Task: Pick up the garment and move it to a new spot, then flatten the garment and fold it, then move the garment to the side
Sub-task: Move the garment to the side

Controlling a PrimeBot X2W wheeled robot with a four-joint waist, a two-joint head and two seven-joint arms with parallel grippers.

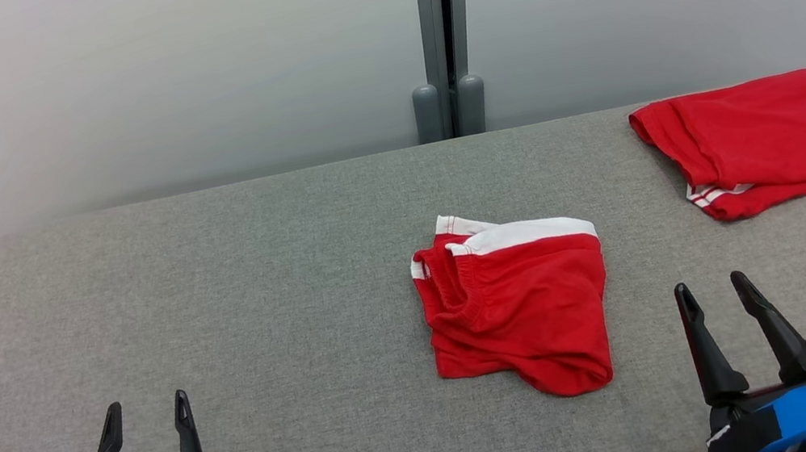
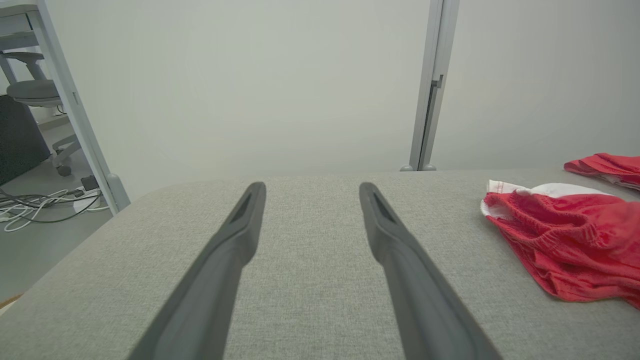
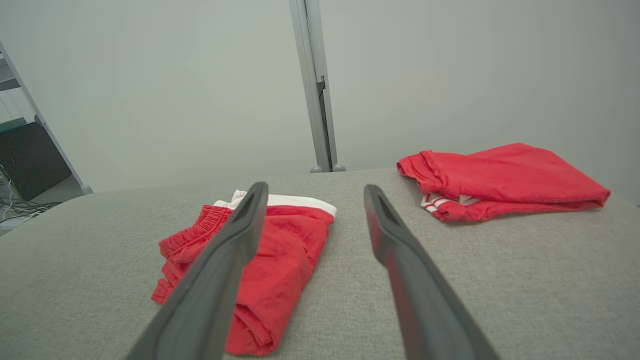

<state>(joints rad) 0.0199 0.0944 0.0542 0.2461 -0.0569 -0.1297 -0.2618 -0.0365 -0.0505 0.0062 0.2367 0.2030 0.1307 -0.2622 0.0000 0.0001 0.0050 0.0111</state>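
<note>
Red fabric with a white band along its far edge, the garment [image 1: 523, 304] lies in a loose, rumpled heap near the middle of the grey worktop [image 1: 217, 290], its elastic waist bunched on the left side. A second red garment [image 1: 765, 141] sits folded flat at the far right corner of the worktop, well apart from the first, with white stripes showing at its near edge.

At the near left, the left end effector [image 1: 147, 401] hovers over bare worktop with its 2 dark fingers spread wide and nothing between them. It is well apart from the garment, which in the left wrist view lies off to the right of the fingers [image 2: 240, 235].

At the near right, the right end effector [image 1: 709, 281] has its 2 fingers spread just as wide, with nothing in them. It is near the garment's right side but not touching it. In the right wrist view its left finger [image 3: 235, 245] crosses in front of the garment [image 3: 285, 255], while the folded one lies beyond the right finger.

Behind the worktop stands a pale wall [image 1: 141, 81] split by a grey upright post [image 1: 438, 32].
</note>
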